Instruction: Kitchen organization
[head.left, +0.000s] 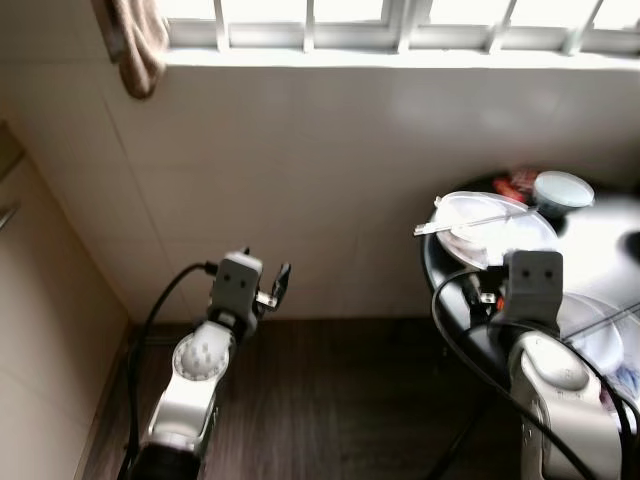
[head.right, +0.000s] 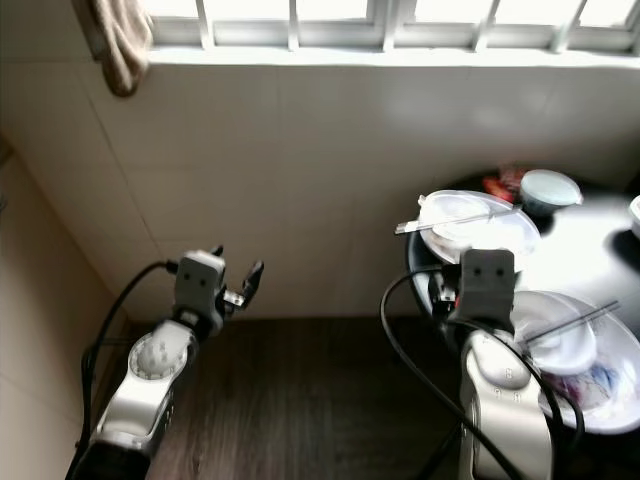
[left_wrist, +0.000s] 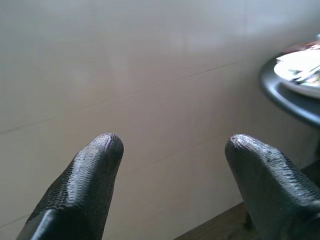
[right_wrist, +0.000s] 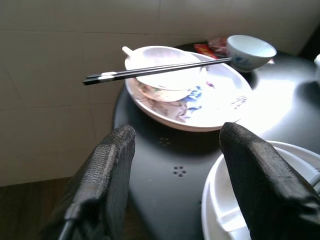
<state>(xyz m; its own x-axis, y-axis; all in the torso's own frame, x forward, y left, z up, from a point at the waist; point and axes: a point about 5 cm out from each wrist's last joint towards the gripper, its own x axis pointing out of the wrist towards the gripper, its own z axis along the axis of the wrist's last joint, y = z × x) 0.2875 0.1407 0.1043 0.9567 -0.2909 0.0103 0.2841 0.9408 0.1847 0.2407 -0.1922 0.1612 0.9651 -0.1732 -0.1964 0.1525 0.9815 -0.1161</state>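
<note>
Black chopsticks (right_wrist: 155, 70) lie across a small white bowl (right_wrist: 167, 70) on a patterned plate (right_wrist: 210, 102), upper middle of my right wrist view, on the dark round table (right_wrist: 165, 165). A blue-rimmed bowl (right_wrist: 250, 50) sits beyond, with what may be a red wrapper (right_wrist: 212, 47) beside it. My right gripper (right_wrist: 175, 150) hovers spread and empty before the plate; my left gripper (left_wrist: 170, 150), fingers parted and empty, faces the tiled wall (left_wrist: 150, 60).

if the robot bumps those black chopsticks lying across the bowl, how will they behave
The chopsticks look thin, stiff and light. They rest across the rim of the small white bowl, one end jutting past the plate and the table edge, so a nudge would likely roll or tip them off. The open right gripper is near, not touching.
</note>
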